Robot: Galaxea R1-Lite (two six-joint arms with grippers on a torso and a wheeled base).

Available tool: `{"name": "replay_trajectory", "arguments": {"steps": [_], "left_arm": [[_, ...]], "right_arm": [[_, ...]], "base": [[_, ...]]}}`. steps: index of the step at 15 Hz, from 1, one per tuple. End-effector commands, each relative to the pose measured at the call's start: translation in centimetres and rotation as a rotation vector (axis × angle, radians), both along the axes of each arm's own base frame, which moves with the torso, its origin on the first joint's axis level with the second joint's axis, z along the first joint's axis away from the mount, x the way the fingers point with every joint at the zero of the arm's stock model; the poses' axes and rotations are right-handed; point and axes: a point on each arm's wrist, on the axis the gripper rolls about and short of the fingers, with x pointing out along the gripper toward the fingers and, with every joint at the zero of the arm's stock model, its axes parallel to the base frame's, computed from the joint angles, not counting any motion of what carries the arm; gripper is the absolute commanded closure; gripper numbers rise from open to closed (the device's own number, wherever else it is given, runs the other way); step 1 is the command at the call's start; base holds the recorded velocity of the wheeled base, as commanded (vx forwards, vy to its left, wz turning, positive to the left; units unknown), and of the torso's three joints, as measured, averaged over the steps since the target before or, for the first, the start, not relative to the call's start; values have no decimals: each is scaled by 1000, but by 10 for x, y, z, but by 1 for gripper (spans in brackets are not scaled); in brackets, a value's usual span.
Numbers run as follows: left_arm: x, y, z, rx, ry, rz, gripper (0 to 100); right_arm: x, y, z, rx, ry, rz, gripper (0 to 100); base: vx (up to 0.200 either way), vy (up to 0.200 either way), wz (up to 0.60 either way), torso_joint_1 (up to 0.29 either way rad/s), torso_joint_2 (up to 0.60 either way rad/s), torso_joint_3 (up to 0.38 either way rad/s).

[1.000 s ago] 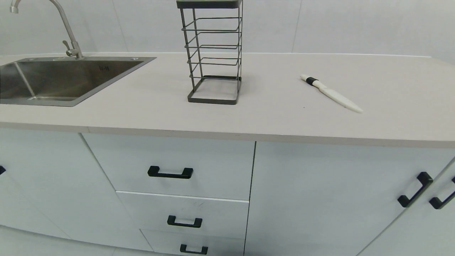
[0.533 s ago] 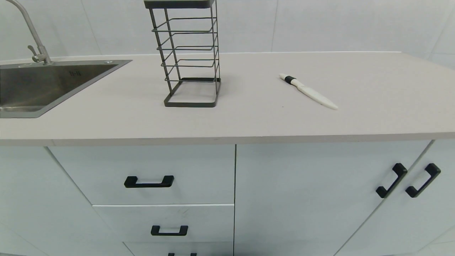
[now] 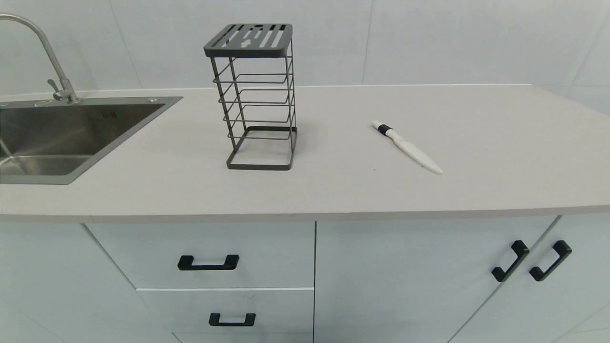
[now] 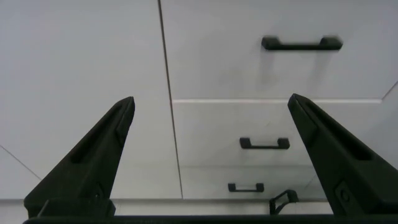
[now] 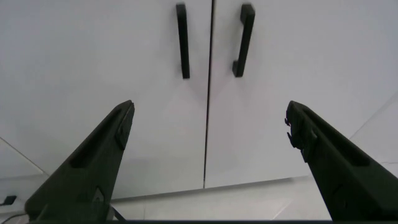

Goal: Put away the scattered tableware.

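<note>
Head overlooks counter [image 3: 476,157]; both wrists closely face shared cabinet fronts [image 4: 74,56].

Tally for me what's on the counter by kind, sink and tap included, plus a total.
White knife: 1
Black wire rack: 1
Sink: 1
Tap: 1
Total: 4

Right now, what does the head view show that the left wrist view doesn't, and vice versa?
Head view adds: the counter, the wire rack standing on it, the white knife lying flat to the rack's right, the sink with its faucet, and the cabinet doors with paired handles. Left wrist view adds: the left gripper, fingers open, facing the cabinet front, and a third, lowest drawer handle. Both: the drawer stack with its black handles.
</note>
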Motion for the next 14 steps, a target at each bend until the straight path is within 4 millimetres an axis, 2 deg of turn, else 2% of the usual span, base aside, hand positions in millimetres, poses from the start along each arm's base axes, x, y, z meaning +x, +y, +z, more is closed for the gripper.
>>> {"name": "replay_trajectory", "arguments": {"steps": [1, 6, 9, 14], "left_arm": [[0, 0, 0, -1, 1, 0, 0], [0, 0, 0, -1, 1, 0, 0], [0, 0, 0, -1, 1, 0, 0], [0, 0, 0, -3, 1, 0, 0]], "right_arm": [[0, 0, 0, 0, 0, 0, 0], [0, 0, 0, 0, 0, 0, 0], [0, 0, 0, 0, 1, 0, 0], [0, 0, 0, 0, 1, 0, 0]], "base": [[0, 0, 0, 256, -481, -222], [0, 0, 0, 149, -481, -217], [0, 0, 0, 398, -487, -242], [0, 0, 0, 290, -510, -243]]}}
